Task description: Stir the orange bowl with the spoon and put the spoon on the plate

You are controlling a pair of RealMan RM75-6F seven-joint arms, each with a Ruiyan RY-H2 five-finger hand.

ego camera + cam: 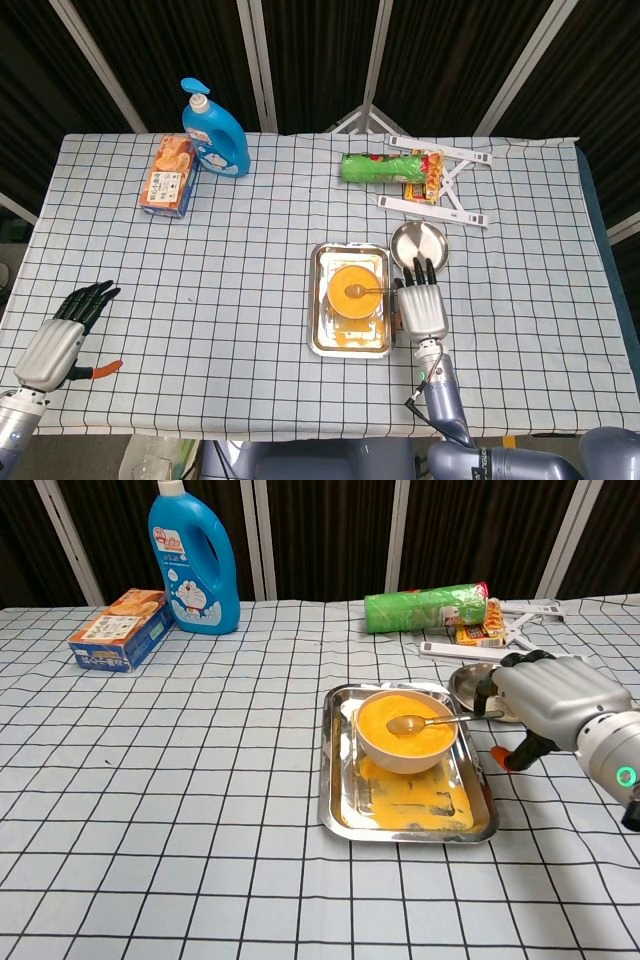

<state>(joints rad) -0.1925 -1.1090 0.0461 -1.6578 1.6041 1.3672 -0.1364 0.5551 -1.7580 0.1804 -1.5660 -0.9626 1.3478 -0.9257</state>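
While only head view shows left hand (62, 335) open, empty, right hand (545, 702) touches spoon (425, 722) handle, grasp unclear, orange bowl (406, 731).

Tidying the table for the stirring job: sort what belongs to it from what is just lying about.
Job:
orange bowl
metal spoon
round metal plate
steel tray
right hand

Lying about:
blue detergent bottle
orange snack box
green tube
white folding stand

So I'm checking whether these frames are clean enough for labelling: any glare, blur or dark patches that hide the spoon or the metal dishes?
Head view: even light, sharp; the small round steel plate shows a soft sheen, nothing hidden. Chest view: the rectangular steel tray has orange stuff spilled on it and glints at its rim, the metal spoon stays readable, and the right hand is sharp; the backdrop is dark.
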